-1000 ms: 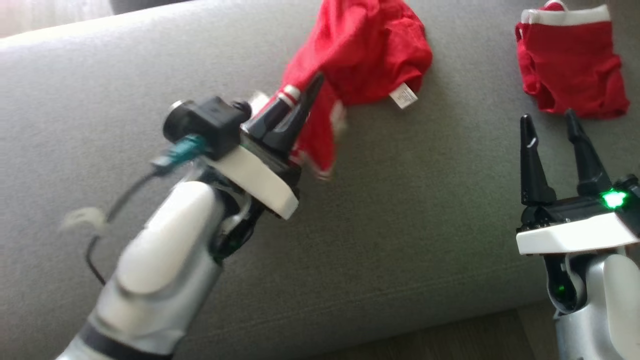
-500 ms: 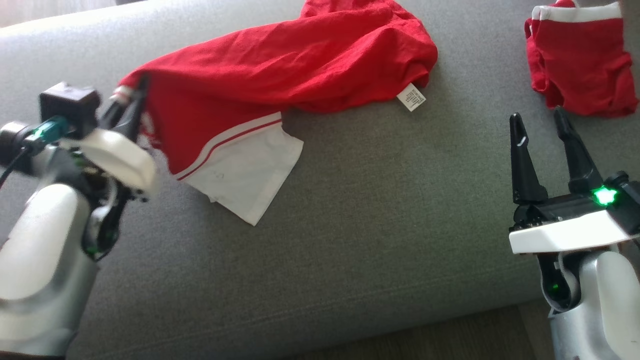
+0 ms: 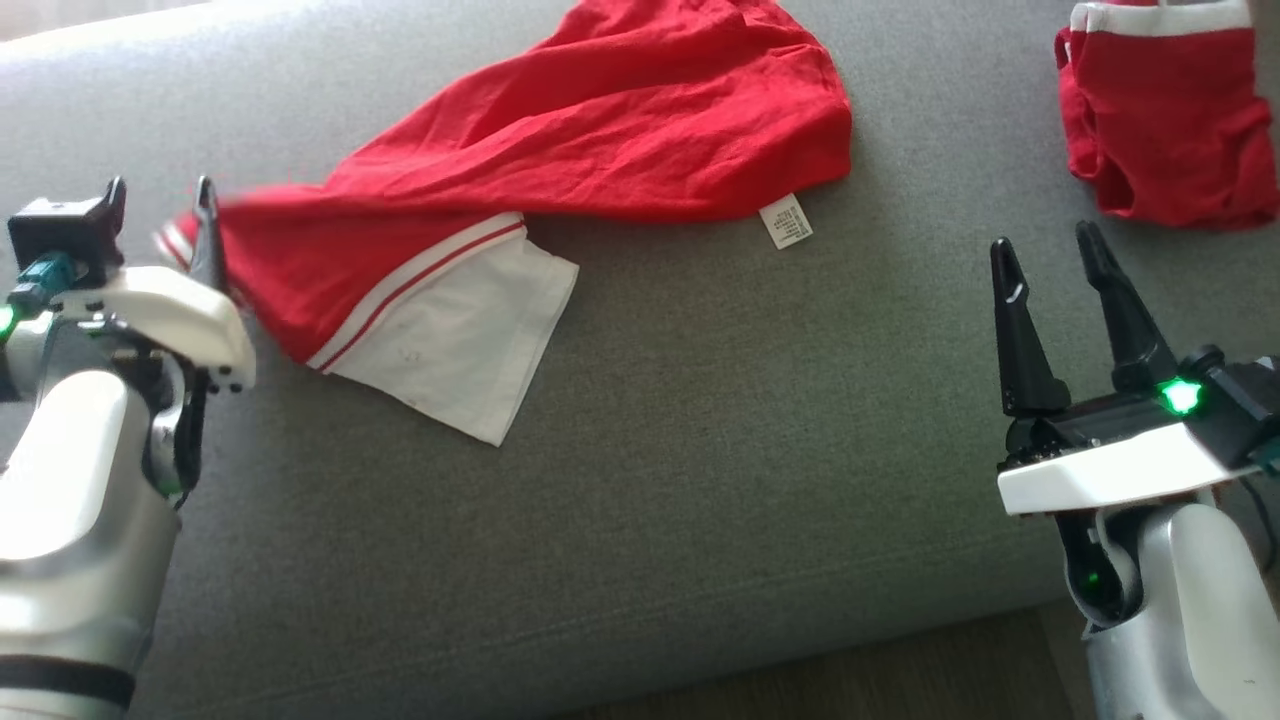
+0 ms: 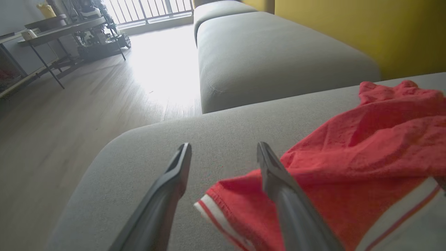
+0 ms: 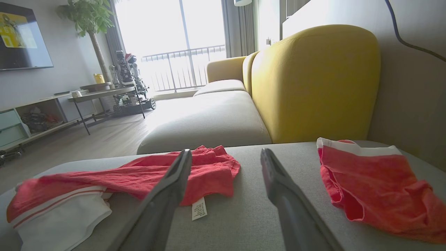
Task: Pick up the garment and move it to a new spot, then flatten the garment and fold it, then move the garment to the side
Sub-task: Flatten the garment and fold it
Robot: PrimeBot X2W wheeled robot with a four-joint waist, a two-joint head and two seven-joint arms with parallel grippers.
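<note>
Two grippers and two red pieces of clothing are on one grey sofa (image 3: 700, 450). The left gripper (image 3: 160, 215) stands with its two dark fingers spread wide and nothing pinched between them. The garment (image 3: 600, 130), red with one white panel edged by red and white stripes, lies crumpled on the seat. It stretches away from this gripper toward the right gripper's side. Its striped corner sits low between the left fingers, right against the inner one, as the left wrist view shows: gripper (image 4: 223, 148), garment (image 4: 348, 167). One white label (image 3: 786, 222) pokes out from the garment's hem, well short of the right gripper (image 3: 1045, 260). That gripper is also wide open and empty, hovering over bare cushion. Beyond its fingertips, out to its far side, lies one pair of red shorts (image 3: 1170, 110) with a white waistband, well apart from the garment. The right wrist view shows the gripper (image 5: 225, 153), the garment (image 5: 156, 177), the label (image 5: 199, 209) and the shorts (image 5: 376, 184).
</note>
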